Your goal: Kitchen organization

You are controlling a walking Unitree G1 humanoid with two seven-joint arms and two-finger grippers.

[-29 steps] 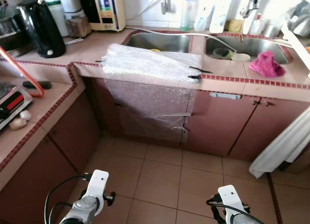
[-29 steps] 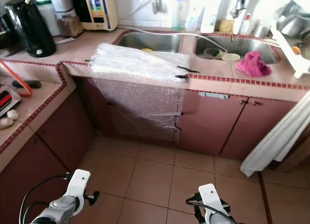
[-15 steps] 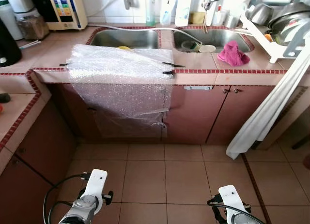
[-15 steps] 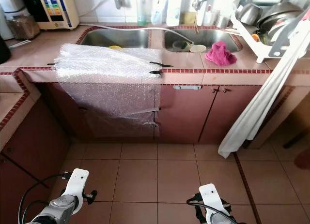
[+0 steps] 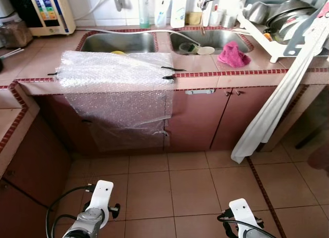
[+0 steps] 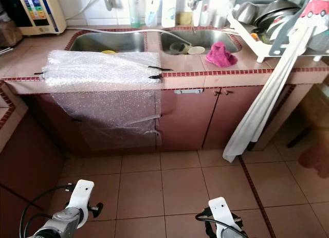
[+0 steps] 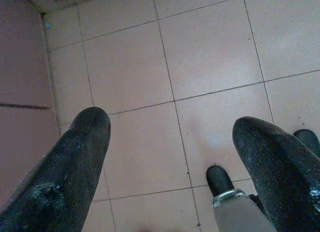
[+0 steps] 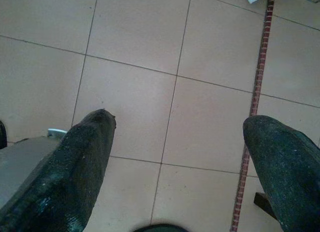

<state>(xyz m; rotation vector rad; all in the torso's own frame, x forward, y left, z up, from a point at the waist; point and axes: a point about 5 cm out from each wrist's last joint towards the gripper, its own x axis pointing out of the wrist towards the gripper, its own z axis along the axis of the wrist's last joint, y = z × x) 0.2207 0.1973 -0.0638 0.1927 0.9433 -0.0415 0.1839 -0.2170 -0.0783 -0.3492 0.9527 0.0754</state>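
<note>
A pink cloth (image 5: 232,54) lay on the front edge of the right far sink, bubble wrap (image 5: 115,89) draped left. Left end effector (image 7: 170,157) and right end effector (image 8: 177,157) hung wide open, empty, over floor tiles (image 5: 190,181).

no readable text — appliance panel (image 5: 45,9) and bottle (image 5: 145,1) labels too blurred

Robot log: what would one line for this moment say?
left gripper: open, idle over floor | right gripper: open, idle over floor | ahead: bubble wrap draped over counter, pink cloth beside sink
</note>
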